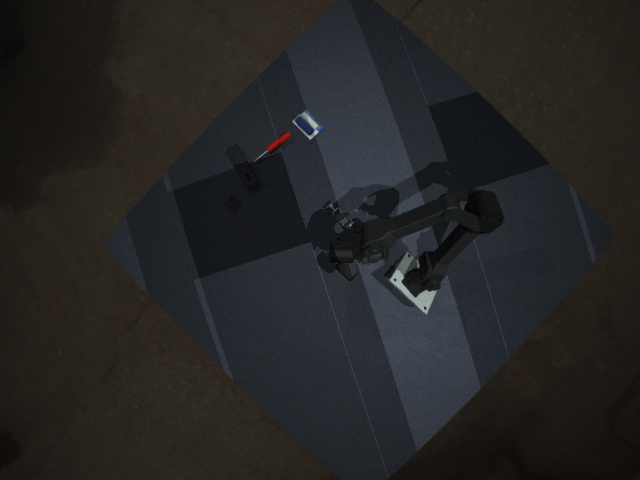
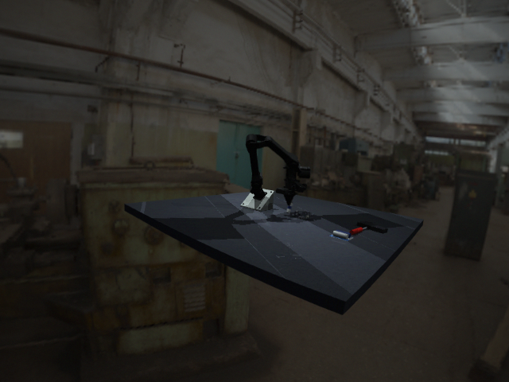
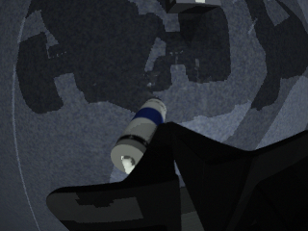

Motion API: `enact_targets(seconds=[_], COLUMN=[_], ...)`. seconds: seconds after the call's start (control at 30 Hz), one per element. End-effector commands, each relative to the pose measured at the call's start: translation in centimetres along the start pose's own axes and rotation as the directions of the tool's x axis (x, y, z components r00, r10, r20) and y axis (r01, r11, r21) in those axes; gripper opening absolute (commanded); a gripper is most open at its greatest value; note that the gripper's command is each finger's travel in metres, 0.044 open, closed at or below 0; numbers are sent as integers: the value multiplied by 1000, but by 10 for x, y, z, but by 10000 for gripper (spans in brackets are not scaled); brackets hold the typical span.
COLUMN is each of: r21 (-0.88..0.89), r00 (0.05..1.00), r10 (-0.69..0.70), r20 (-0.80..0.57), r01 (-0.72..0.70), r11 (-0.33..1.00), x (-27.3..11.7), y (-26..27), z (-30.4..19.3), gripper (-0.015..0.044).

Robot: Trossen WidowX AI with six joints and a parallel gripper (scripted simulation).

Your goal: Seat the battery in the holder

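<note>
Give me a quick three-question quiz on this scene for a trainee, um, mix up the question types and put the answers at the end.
1. True or false: the battery is already seated in the holder.
2. Which colour is the handle of the screwdriver?
A) green
B) red
C) yellow
3. Fill in the blank: the colour of the wide band around the battery, in the wrist view, is ____.

Key: 1. False, it is outside the holder, beside the shut jaws. 2. B. 3. Blue.
</note>
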State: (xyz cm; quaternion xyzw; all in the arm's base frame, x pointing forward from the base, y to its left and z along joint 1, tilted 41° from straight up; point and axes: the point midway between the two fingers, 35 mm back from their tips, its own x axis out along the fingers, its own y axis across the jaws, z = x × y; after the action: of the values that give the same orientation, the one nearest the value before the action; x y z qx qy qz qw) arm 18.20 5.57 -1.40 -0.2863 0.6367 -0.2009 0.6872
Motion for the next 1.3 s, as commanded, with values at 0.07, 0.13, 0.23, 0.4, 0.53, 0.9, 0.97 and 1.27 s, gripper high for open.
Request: enact_targets(seconds=[0.07, 0.13, 0.23, 0.4, 0.53, 0.9, 0.97, 1.27], r21=[4, 4, 4, 4, 0, 3, 3, -5], r00=[1000, 1000, 1000, 1000, 1000, 1000, 1000, 1000], r10=[1, 1, 0, -1, 0, 2, 2, -4], r20=[-4, -4, -4, -4, -1, -6, -6, -6], r01=[-1, -1, 0, 1, 0, -2, -2, 4], r11=[1000, 1000, 1000, 1000, 1000, 1000, 1000, 1000], x=[1, 1, 1, 2, -4, -79, -79, -75], y=[11, 15, 20, 27, 24, 28, 28, 27], z=[0, -1, -1, -2, -1, -2, -2, -2], gripper=[0, 0, 0, 0, 0, 0, 0, 0])
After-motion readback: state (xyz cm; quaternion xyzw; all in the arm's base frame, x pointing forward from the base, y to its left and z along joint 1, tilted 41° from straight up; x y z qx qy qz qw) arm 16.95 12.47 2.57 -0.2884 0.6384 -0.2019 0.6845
